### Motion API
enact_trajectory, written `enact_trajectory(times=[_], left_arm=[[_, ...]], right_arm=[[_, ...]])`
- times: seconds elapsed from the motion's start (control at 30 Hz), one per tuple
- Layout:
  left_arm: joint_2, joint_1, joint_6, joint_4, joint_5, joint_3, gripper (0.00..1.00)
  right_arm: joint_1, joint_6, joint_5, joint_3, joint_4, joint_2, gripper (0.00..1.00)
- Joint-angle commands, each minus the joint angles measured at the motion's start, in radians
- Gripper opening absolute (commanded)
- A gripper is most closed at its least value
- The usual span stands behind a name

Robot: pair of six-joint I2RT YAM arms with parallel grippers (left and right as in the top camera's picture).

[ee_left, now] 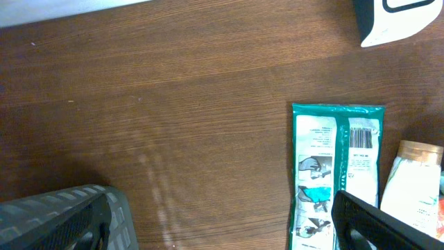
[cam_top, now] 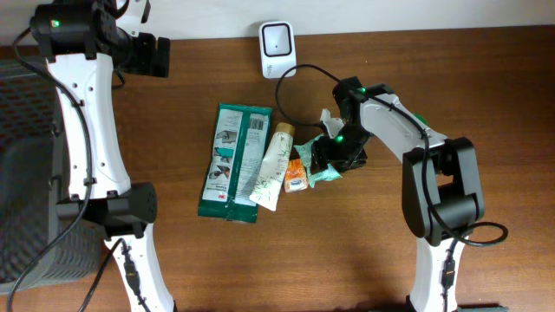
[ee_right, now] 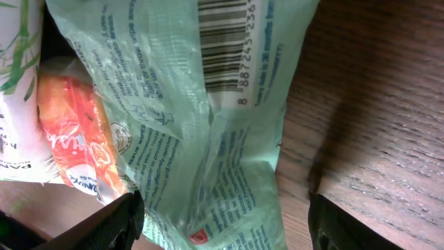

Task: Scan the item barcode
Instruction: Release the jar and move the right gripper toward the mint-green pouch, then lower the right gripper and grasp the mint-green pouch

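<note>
- right gripper [ee_right: 225, 226] straddles green packet [ee_right: 208, 132], jaws spread, not pinching; barcode [ee_right: 225, 42] up, probably for the scanner [cam_top: 276, 39]
- left gripper [cam_top: 156, 56] gapes empty, parked out of the way by table's [cam_top: 347, 260] back-left corner

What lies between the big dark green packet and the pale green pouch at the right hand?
A white tube and a small orange packet lie there side by side, as the overhead view shows.

I see the mint-green packet [ee_right: 208, 139] lying crinkled and flat on the worktop [cam_top: 217, 260], just right of centre. Its barcode [ee_right: 223, 48] faces up on a white patch, with blue print below. The white scanner [cam_top: 276, 39] stands at the twelve o'clock edge, well apart, with the packet at its five o'clock.
</note>
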Motion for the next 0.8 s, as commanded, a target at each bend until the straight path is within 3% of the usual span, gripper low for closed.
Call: enact_trajectory(times=[0.0, 0.5, 0.53, 0.57, 0.77], left_arm=[[-0.005, 0.007, 0.013, 0.001, 0.008, 0.003, 0.99], [-0.005, 0.007, 0.012, 0.001, 0.008, 0.003, 0.99], [-0.005, 0.007, 0.013, 0.002, 0.008, 0.003, 0.99], [-0.005, 0.007, 0.013, 0.001, 0.008, 0.003, 0.99], [-0.005, 0.007, 0.013, 0.001, 0.008, 0.003, 0.99]], right_arm=[[0.0, -0.007, -0.021, -0.008, 0.008, 0.0, 0.72], [0.0, 0.008, -0.033, -0.008, 0.005, 0.0, 0.72], [0.0, 0.024, -0.028, -0.008, 0.006, 0.0, 0.63], [0.0, 0.047, -0.027, -0.012, 0.006, 0.0, 0.6], [-0.014, 0.068, -0.026, -0.057, 0.024, -0.001, 0.6]])
